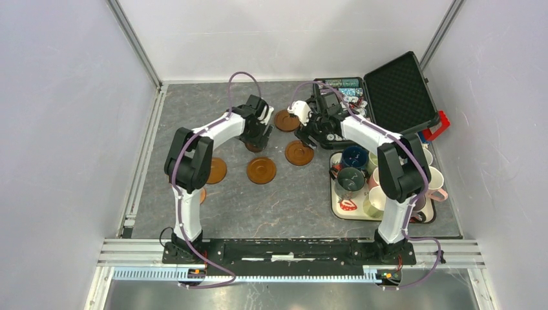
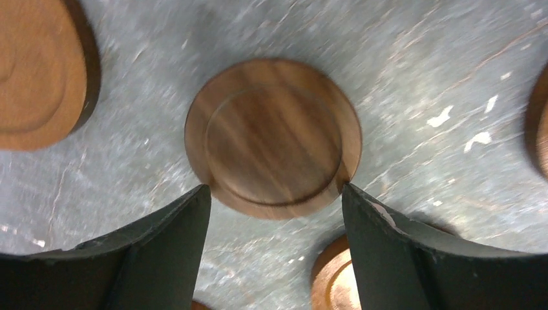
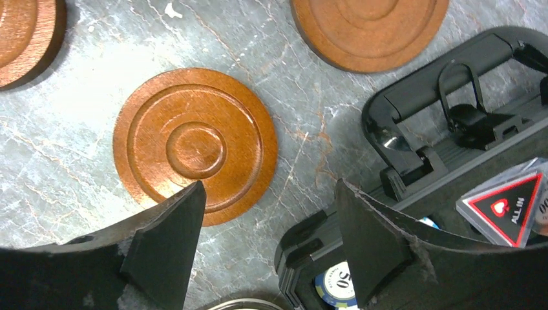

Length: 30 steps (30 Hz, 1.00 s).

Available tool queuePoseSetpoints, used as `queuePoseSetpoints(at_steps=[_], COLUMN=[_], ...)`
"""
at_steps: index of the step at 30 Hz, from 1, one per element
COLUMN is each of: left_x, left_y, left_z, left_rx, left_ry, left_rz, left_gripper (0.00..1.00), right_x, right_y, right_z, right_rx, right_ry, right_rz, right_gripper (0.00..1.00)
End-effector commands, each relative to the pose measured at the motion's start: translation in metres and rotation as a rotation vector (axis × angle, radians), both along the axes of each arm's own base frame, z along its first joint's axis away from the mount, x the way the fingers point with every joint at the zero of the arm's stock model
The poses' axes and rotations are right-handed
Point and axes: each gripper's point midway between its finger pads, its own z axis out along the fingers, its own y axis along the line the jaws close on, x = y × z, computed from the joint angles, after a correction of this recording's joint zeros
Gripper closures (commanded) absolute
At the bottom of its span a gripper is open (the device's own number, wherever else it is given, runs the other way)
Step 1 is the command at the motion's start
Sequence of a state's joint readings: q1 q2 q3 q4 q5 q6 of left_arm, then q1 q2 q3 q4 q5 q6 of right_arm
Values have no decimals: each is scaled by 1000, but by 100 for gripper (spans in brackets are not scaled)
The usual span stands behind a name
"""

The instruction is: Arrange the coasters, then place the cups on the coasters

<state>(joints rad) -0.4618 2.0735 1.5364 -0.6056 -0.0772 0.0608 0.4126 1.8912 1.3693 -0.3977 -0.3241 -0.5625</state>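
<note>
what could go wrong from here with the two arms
The left pincer straddles the dark coaster only near its edge, so closing might flip or skid it. The right pincer has one finger over the poker chip case, so descending for the orange coaster could snag it.

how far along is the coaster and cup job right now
Early. Done: several round wooden coasters lie spread on the grey table. In hand: left gripper open over a dark brown wooden coaster, right gripper open over an orange ringed one; nothing held. Left: the ceramic mugs crowd the white tray, none on a coaster.
</note>
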Motion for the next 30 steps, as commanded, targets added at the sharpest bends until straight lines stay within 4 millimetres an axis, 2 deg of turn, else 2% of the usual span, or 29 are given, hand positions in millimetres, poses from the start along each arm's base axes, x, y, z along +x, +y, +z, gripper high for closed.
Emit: queuePoseSetpoints(at_steps=[1,8,12,15,17,21,26,30], left_x=[-18,-43,-59,-63,-56,-31,3,29], left_y=[54,127,171,187,185,154,115,86], left_z=[-3,-9,-7,7,24,50,47,35], left_rx=[80,62,61,30,2,-112,-150,-144], left_ry=[44,127,147,117,44,-38,-58,-69], left_rz=[76,196,281,288,262,217,193,198], left_gripper=[21,31,33,33,31,20,18,19], right_x=[-3,-11,-16,-19,-21,-20,-21,-22], right_y=[16,29,36,44,49,60,81,85], right_z=[3,-23,-38,-47,-51,-57,-55,-54], right_rx=[17,-9,-35,-49,-54,-59,-24,-8], right_ry=[-32,11,26,26,24,16,21,24], right_rz=[73,110,133,151,161,175,194,188], right_gripper=[22,32,36,38,41,48,50,51])
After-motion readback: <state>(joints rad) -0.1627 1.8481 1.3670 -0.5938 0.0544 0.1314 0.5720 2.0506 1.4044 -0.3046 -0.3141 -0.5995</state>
